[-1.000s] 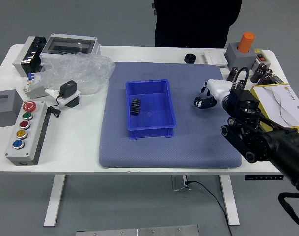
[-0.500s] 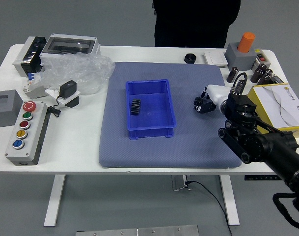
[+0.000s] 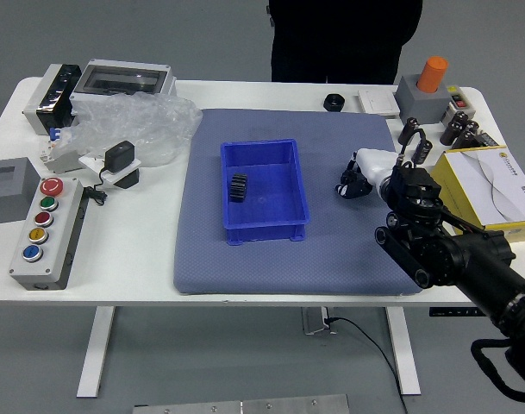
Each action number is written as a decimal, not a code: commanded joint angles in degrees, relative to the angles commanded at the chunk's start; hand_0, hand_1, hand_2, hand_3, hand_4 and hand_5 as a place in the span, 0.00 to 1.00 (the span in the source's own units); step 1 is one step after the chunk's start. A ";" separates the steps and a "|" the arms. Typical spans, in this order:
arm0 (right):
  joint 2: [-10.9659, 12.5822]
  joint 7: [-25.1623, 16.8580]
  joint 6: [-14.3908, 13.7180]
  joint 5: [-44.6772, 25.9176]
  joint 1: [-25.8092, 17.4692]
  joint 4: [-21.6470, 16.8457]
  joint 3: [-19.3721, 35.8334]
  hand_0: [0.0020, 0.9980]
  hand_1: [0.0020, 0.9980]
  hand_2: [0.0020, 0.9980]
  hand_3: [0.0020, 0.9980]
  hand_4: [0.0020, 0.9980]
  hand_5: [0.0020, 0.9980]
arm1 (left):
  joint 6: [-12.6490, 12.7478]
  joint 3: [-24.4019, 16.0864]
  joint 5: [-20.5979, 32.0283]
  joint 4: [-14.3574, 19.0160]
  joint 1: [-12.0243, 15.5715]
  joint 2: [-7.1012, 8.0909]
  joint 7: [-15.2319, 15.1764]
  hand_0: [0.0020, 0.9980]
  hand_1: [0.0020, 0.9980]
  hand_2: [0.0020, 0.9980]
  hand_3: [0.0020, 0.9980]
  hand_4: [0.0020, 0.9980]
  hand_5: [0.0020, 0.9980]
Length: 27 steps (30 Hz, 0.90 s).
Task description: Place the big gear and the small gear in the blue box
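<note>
On the left of the desk [image 3: 128,259], a button panel [image 3: 62,231] sits beside a grey block [image 3: 10,191], crumpled clear plastic [image 3: 154,129] beyond them. Over right, an orange cylinder [image 3: 433,74] tops another grey block [image 3: 421,104] beyond a yellow box [image 3: 522,232].

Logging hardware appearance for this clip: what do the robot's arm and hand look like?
The right arm is glossy black with rounded joint housings and black cables looping alongside. The robot hand has dark fingers and a white section behind them.

Mat [image 3: 210,276] on desk [image 3: 128,280] | box [image 3: 264,234] on mat | gear [image 3: 238,187] inside box, left side | button panel [image 3: 52,254] left of mat | plastic wrap [image 3: 154,125] behind button panel
</note>
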<state>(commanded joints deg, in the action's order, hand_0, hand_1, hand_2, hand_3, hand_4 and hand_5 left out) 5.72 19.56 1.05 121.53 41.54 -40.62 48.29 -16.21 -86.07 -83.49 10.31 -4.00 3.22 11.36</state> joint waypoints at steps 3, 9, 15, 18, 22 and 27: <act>-0.14 -0.23 -0.63 0.59 -0.18 0.23 -0.12 0.60 0.51 0.60 0.66 0.65 0.38 | -0.01 0.03 -0.02 0.00 -0.02 -0.04 0.00 0.84 0.81 0.81 0.85 0.71 0.28; -0.20 -0.71 -1.76 1.55 -0.46 0.55 -0.29 0.61 0.49 0.56 0.65 0.60 0.32 | 0.00 0.14 0.06 0.00 0.03 0.00 0.03 0.84 0.81 0.81 0.85 0.71 0.28; -0.24 -1.09 -2.76 2.51 -0.67 0.70 -0.42 0.65 0.49 0.55 0.65 0.57 0.23 | -0.01 0.16 0.03 0.00 0.03 -0.02 0.03 0.84 0.81 0.81 0.85 0.71 0.28; -0.29 -1.27 -3.23 2.89 -0.78 0.80 -0.44 0.66 0.48 0.53 0.64 0.58 0.19 | -0.02 0.14 -0.01 0.00 0.02 -0.05 0.02 0.84 0.81 0.81 0.85 0.71 0.28; -0.41 -1.45 -3.84 3.16 -0.88 0.92 -0.48 0.66 0.48 0.53 0.64 0.58 0.19 | -0.01 0.18 0.05 0.00 -0.02 -0.05 0.02 0.84 0.81 0.81 0.85 0.71 0.28; -0.53 -1.65 -4.57 3.17 -1.01 1.05 -0.50 0.65 0.47 0.50 0.63 0.61 0.20 | 0.02 0.25 0.17 0.00 -0.05 -0.05 0.01 0.84 0.81 0.81 0.85 0.71 0.28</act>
<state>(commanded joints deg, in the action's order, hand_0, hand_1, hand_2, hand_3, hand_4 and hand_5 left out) 5.19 17.92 -3.52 124.70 40.53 -39.58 47.79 -16.19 -85.82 -83.32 10.31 -4.06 3.18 11.38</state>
